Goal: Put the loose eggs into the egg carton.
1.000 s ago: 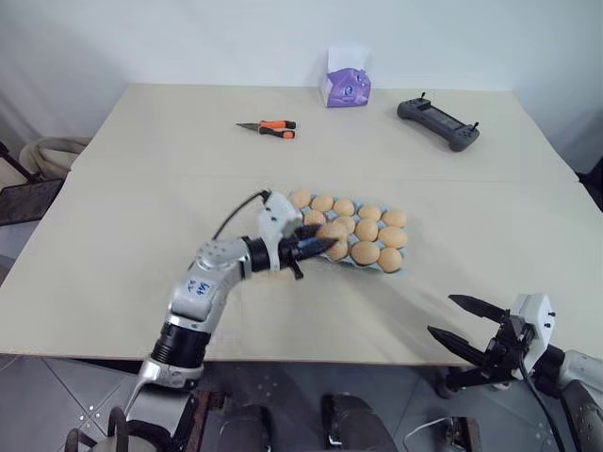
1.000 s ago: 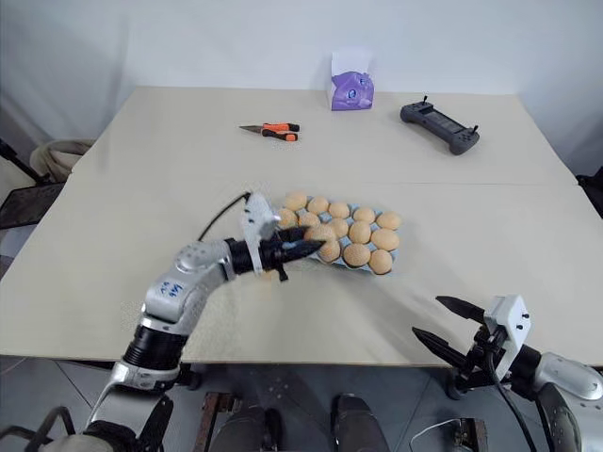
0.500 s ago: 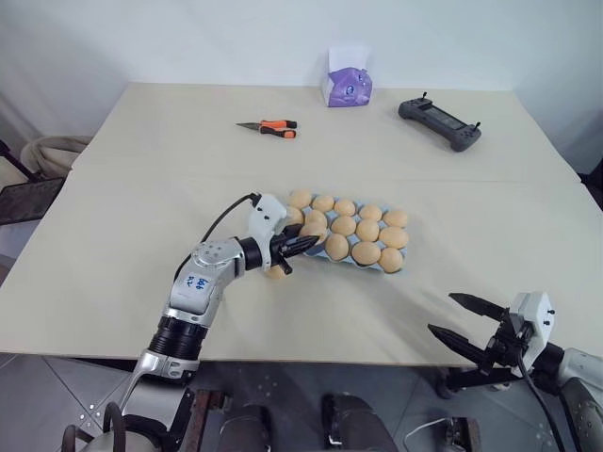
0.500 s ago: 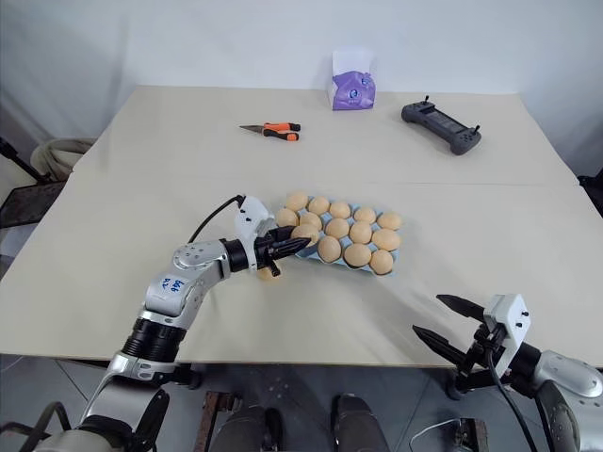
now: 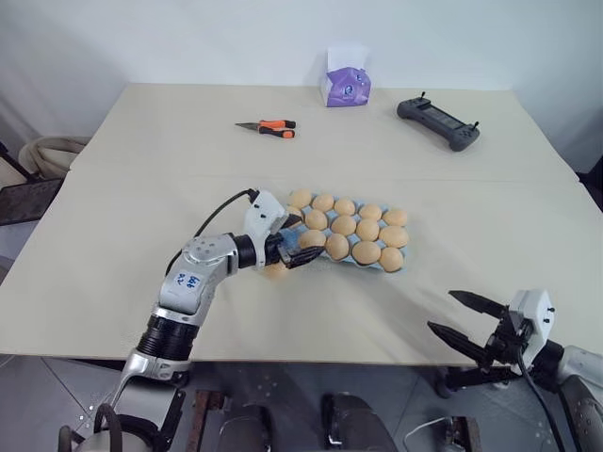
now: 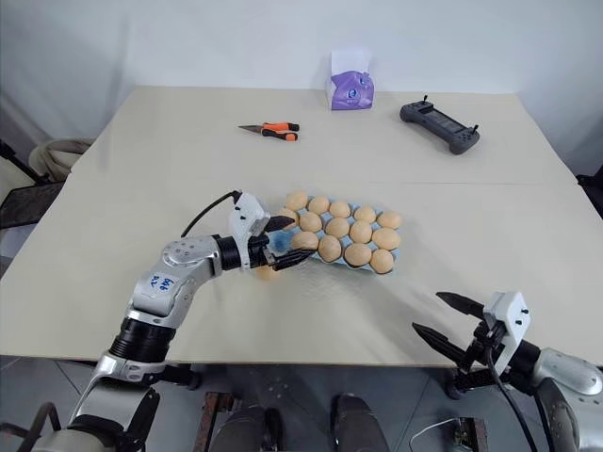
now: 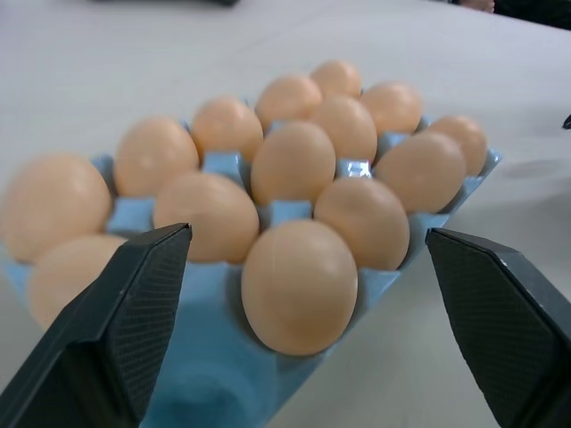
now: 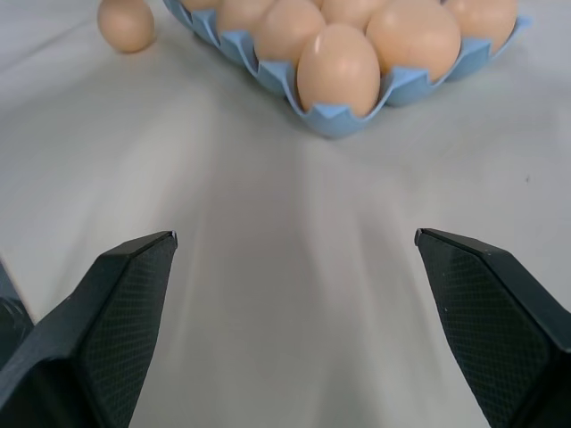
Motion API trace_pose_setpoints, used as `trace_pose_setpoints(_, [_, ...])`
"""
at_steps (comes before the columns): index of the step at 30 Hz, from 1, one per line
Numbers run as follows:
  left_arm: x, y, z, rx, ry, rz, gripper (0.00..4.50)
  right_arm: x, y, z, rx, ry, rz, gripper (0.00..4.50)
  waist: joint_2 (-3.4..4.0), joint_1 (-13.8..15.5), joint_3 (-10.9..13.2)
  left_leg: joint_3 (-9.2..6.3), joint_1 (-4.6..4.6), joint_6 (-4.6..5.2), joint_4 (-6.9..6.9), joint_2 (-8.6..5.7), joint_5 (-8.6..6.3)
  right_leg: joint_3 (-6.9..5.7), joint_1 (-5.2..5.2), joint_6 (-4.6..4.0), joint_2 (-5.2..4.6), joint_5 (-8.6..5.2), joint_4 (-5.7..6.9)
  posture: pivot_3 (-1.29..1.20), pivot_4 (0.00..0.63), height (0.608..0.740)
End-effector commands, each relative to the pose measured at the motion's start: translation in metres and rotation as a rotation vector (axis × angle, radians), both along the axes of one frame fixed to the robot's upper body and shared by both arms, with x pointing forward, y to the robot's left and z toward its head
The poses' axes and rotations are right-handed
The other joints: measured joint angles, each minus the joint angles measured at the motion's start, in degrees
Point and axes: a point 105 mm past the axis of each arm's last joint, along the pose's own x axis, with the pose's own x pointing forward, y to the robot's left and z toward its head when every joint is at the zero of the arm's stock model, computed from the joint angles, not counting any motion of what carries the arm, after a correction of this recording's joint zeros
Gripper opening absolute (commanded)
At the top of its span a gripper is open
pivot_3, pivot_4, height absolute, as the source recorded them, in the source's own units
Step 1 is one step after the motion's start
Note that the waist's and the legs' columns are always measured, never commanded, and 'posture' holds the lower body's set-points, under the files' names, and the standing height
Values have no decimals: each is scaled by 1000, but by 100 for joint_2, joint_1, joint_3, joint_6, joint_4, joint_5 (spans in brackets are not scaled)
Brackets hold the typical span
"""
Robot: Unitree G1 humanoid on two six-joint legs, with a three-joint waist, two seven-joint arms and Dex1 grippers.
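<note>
One loose egg (image 8: 125, 23) lies on the table (image 5: 122, 188) just beside the carton's (image 6: 279, 243) near-left corner; from the head views it is mostly covered by the left gripper (image 6: 279, 243) and shows as a tan sliver under it. The carton's blue is largely buried under eggs (image 5: 344, 225), so its cups are hard to count; the corner cup straight ahead of the left gripper looks empty. The right arm is cut off at the frame edge.

The table is a pale beige top with a seam across it, standing before a white wall, with grey floor below its front edge.

The left gripper has its fingers spread wide, nothing between them, its tips at the carton's left end. The right gripper (image 5: 457, 318) hangs over the table top near its front edge, well to the right of the carton, fingers also spread and empty.

Far beyond the left gripper lie pliers (image 5: 267, 127) with orange handles, a purple tissue box (image 5: 345, 86) and, to its right, a black controller (image 5: 438, 122).
</note>
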Motion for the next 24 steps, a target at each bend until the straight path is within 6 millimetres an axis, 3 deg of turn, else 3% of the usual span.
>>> trace_pose_setpoints(1, [-19,21,21,-48,-98,-47,4457,1,0,6,-8,-23,9,4500,2,-14,0,1,3,-2,-4,1,0,0,0,-1,0,0,0,0,150,740])
trace_pose_setpoints(4, [-40,43,24,-120,-143,-108,4457,3,1,7,-7,-26,16,4500,3,-7,0,2,6,-8,-6,5,1,-1,-1,-5,2,-3,1,0,150,740])
trace_pose_setpoints(9, [-77,85,-5,-88,-77,-147,4457,5,3,10,0,-36,37,4500,3,-7,0,4,6,-1,-4,4,-1,0,1,-5,-4,-3,0,0,150,740])
trace_pose_setpoints(16, [-92,141,-20,-94,-68,34,4457,6,1,11,-6,-31,56,4500,3,7,1,-4,1,-2,-6,2,-10,-8,2,-17,-21,-5,-9,0,150,740])
trace_pose_setpoints(24, [-95,124,-21,-135,-134,64,4457,11,3,11,-10,-20,76,4500,3,13,0,-5,-2,7,-15,4,-10,-13,1,-19,-22,-4,-23,0,150,740])
